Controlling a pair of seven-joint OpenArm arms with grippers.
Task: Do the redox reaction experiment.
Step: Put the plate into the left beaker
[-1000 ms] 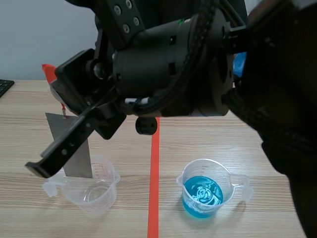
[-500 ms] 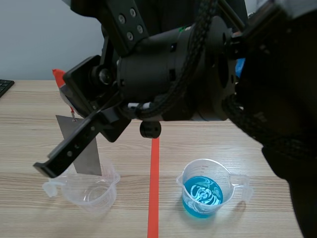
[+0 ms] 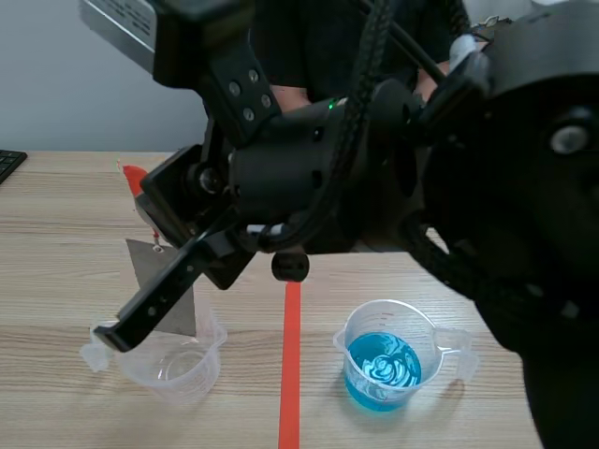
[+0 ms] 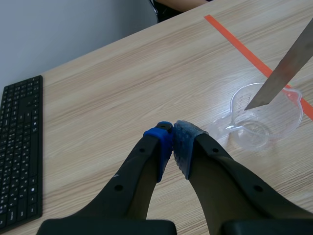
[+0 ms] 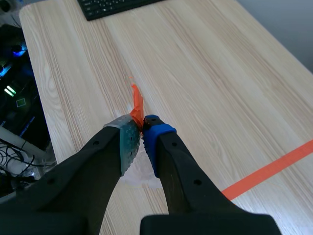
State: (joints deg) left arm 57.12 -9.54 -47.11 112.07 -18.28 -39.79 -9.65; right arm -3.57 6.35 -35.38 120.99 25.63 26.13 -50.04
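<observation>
Low in the left of the scene view, an empty clear beaker (image 3: 173,360) stands on a light wooden table (image 3: 56,281). A grey metal sheet (image 3: 167,290) hangs tilted over it, lower edge at the beaker's mouth; how far it goes in cannot be told. The sheet hangs from an orange-red tab (image 3: 135,178) higher up at the left.

The right gripper (image 5: 142,128) has its fingers closed tight on that tab, pinched between the pads with its tip poking out ahead of them. The right arm (image 3: 374,168) fills the middle and right of the frame, reaching across to the left.

In the lower right, a second clear beaker (image 3: 384,360) holds blue liquid (image 3: 382,369), about half full. An orange tape line (image 3: 290,374) runs between the two beakers.

The left gripper (image 4: 172,144) has its pads pressed together with nothing between them. The empty beaker and the sheet's lower end sit ahead of it and to one side, well apart.

A black keyboard (image 3: 9,165) lies at the far left edge.
</observation>
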